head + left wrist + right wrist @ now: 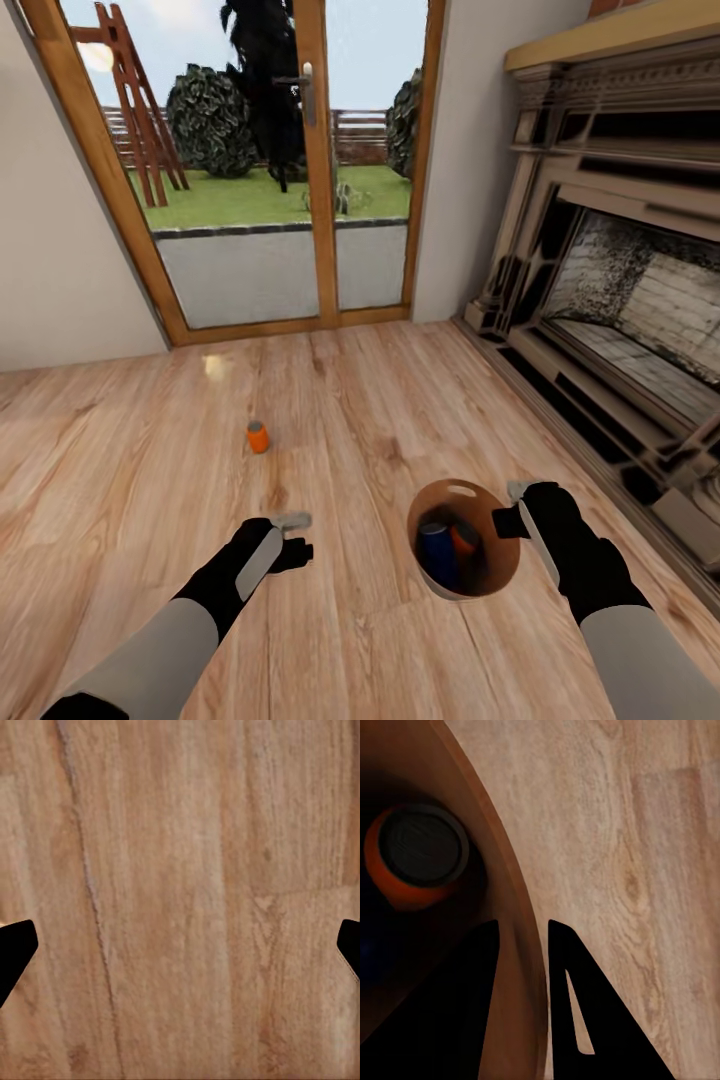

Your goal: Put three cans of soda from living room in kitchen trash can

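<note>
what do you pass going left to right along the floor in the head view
left tool → orange can on the floor → trash can with a blue can and an orange can inside → right tool on its rim → fireplace

My right gripper [523, 945] pinches the trash can's rim [521, 945], one finger inside, one outside; an orange soda can [418, 859] stands within, above plank floor [645, 832].
</note>
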Controlling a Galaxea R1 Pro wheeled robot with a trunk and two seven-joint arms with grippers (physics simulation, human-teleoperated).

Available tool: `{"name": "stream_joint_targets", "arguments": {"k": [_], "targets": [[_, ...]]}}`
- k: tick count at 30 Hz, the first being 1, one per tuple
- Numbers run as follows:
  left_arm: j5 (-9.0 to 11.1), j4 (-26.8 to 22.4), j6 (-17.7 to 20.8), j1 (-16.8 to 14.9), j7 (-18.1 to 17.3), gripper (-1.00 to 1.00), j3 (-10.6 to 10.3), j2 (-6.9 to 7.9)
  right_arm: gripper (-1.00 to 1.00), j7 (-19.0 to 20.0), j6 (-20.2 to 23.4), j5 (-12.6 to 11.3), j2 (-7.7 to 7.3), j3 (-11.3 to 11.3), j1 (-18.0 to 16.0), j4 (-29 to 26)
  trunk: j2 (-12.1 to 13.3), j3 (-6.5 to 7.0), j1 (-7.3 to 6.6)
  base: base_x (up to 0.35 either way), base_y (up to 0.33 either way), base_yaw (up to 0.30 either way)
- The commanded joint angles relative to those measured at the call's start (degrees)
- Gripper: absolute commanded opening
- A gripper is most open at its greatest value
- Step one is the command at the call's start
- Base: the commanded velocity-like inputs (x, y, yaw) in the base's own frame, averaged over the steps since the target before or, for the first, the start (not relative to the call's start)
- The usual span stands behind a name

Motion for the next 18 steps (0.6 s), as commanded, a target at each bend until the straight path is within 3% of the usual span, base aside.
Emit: {"name": "stream_joint_targets", "arguments": {"k": [1, 18], "targets": [[0.0, 0.0, 0.0, 0.0, 0.0, 1.00, 0.0, 0.00, -1.00, 0.2, 0.0, -0.8, 0.01, 0.0, 0.0, 0.0, 0.0, 0.01, 0.00, 0.334, 0.121, 0.000], [0.0, -0.1, 0.0, 0.0, 0.0, 1.00, 0.1, -0.02, -1.00, 0.2, 0.0, -0.8, 0.00, 0.0, 0.0, 0.0, 0.0, 0.01, 0.00, 0.309, 0.181, 0.000]]}}
